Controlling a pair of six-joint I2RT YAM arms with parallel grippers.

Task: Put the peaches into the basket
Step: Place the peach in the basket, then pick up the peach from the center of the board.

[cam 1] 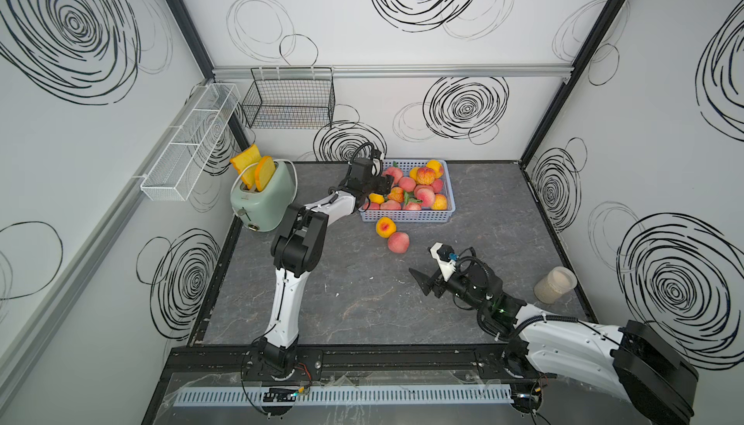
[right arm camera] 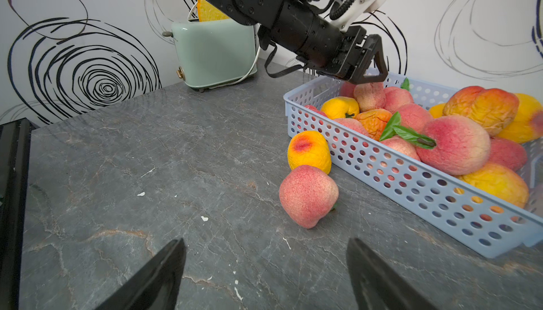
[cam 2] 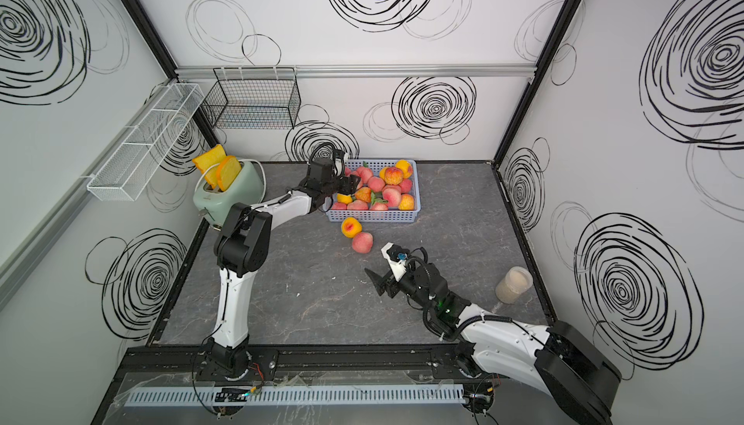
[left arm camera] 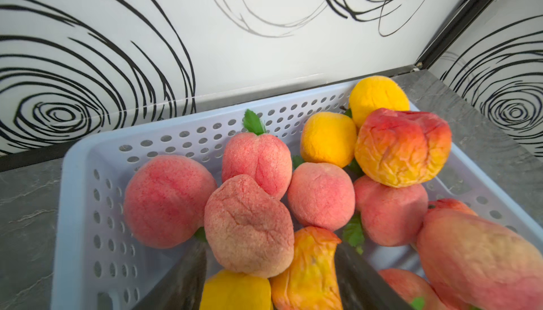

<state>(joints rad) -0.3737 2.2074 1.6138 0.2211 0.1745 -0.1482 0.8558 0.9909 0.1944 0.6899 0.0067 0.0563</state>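
Note:
A light blue perforated basket (cam 1: 406, 215) (cam 2: 374, 215) stands at the back of the table, piled with several pink and yellow peaches. My left gripper (cam 1: 382, 185) (left arm camera: 270, 249) hovers over its left end, jaws apart. A pale pink peach (left arm camera: 248, 226) and a wrinkled orange one (left arm camera: 308, 267) lie in the pile just ahead of the fingertips, gripped by neither. On the table in front of the basket lie a yellow peach (cam 1: 385, 227) (right arm camera: 308, 151) and a pink peach (cam 1: 398, 242) (right arm camera: 307, 195), touching. My right gripper (cam 1: 426, 280) (right arm camera: 266, 244) is open and empty, low over the table, a short way from the pink peach.
A mint toaster (cam 1: 261, 197) with two toast slices stands at the back left. A lidded jar (cam 1: 554, 284) sits near the right wall. A black wire basket (cam 1: 290, 101) and a white mesh rack (cam 1: 189, 141) hang on the walls.

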